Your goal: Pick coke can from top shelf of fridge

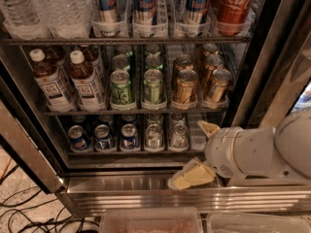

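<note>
Overhead, coke can (235, 4) on top shelf (126, 41), claw (199, 152) well below it (spread apart)

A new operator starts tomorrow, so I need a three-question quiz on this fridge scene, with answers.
1. True or false: the gripper is level with the top shelf.
2. Where on the top shelf does the coke can stand? A) far left B) middle C) far right
3. Fill in: the slim cans directly left of the coke can are ___ and silver.
Key: 1 false, it hangs open down by the bottom rack of the fridge; 2 C; 3 blue.
</note>
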